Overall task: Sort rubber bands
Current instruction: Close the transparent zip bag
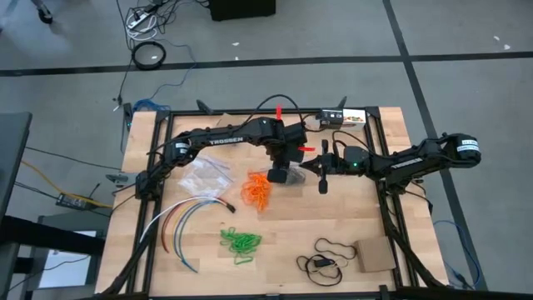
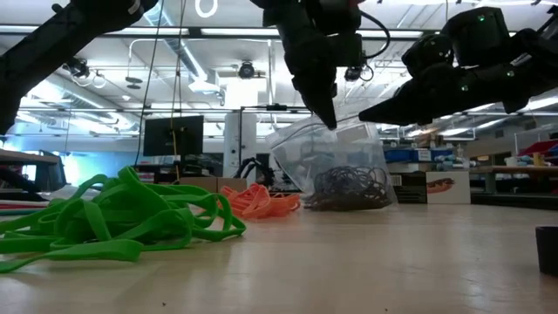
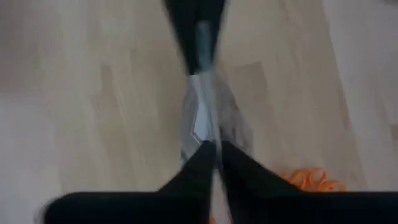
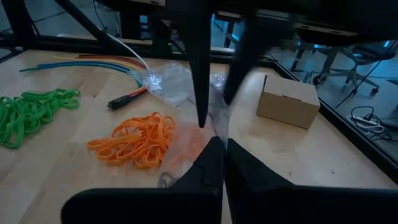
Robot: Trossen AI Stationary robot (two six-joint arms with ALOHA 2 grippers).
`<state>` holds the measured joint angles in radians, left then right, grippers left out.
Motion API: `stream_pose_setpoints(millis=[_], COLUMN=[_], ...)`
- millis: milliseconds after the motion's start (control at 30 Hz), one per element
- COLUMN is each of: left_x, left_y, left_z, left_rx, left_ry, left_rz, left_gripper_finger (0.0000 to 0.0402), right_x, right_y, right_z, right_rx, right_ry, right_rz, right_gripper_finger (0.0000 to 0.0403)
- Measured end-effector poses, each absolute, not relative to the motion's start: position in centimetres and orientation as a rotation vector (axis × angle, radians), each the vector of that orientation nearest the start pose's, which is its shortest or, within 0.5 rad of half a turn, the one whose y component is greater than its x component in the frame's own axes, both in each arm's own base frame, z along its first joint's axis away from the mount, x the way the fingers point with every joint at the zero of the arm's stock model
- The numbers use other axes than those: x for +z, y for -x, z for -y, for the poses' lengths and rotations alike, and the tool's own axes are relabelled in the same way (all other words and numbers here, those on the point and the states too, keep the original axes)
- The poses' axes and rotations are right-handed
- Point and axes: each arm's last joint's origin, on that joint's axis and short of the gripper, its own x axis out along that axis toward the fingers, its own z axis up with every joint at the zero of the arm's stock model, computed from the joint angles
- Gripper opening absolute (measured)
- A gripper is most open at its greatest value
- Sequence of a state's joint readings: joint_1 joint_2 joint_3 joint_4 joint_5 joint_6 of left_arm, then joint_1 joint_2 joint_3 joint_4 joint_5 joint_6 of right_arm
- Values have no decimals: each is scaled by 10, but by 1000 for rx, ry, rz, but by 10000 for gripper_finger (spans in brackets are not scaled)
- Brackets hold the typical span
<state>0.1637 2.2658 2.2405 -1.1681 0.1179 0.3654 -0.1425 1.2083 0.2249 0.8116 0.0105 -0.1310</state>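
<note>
A clear plastic bag (image 2: pixel 336 161) with dark rubber bands (image 2: pixel 349 187) in its bottom stands at the table's middle, its bottom on the wood. My left gripper (image 2: pixel 330 122) comes down on the bag's top and is shut on it. My right gripper (image 2: pixel 362 116) reaches in from the table's right and is shut on the same bag. A heap of orange rubber bands (image 1: pixel 258 192) lies just beside the bag on the near left. A green heap (image 1: pixel 241 242) lies nearer the front edge. My left gripper pinches the bag's upper edge (image 3: pixel 205 134) between its two fingers, coming steeply from above. The bag hangs below the fingers with its bottom on the table. My right gripper pinches the clear plastic at the bag's top (image 4: pixel 217 127) between its two fingers, coming nearly level from the table's right. The plastic stands up between the two grippers.
More clear bags (image 1: pixel 204 175) lie left of the middle. Long coloured cables (image 1: pixel 183 221) curve at the front left. A thin black cord loop (image 1: pixel 329 250) and a cardboard box (image 1: pixel 375 254) sit at the front right. The table's metal frame (image 1: pixel 391 208) runs along the sides.
</note>
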Motion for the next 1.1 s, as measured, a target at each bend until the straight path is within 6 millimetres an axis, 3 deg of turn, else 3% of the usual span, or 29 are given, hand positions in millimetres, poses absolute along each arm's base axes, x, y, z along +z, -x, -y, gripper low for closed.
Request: stream_pose_setpoints(millis=[100,233,500,600,733,933,1100], left_x=[270,270,270,269,269,268,253], left_y=[-466,-466,-464,-462,-460,-460,-458], left_z=[-71,-70,-73,-79,-78,-78,-77], left_rx=[-170,-198,-124,-66,-37,-51,-71], left_ry=[-183,-163,-105,-99,-102,-93,-78], left_rz=[-1170,-1168,-1194,-1212,-1241,-1244,-1283], left_gripper_finger=[9,22,172,196,170,86,15], right_x=[163,163,163,163,163,163,163], right_y=[-205,-205,-205,-205,-205,-205,-205], right_z=[31,32,32,32,32,32,32], right_rx=[-149,-149,-155,-155,-154,-155,-154], right_ry=[118,116,113,112,112,111,111], right_rz=[-181,-180,-179,-179,-179,-179,-179], right_gripper_finger=[0,0,0,0,0,0,0])
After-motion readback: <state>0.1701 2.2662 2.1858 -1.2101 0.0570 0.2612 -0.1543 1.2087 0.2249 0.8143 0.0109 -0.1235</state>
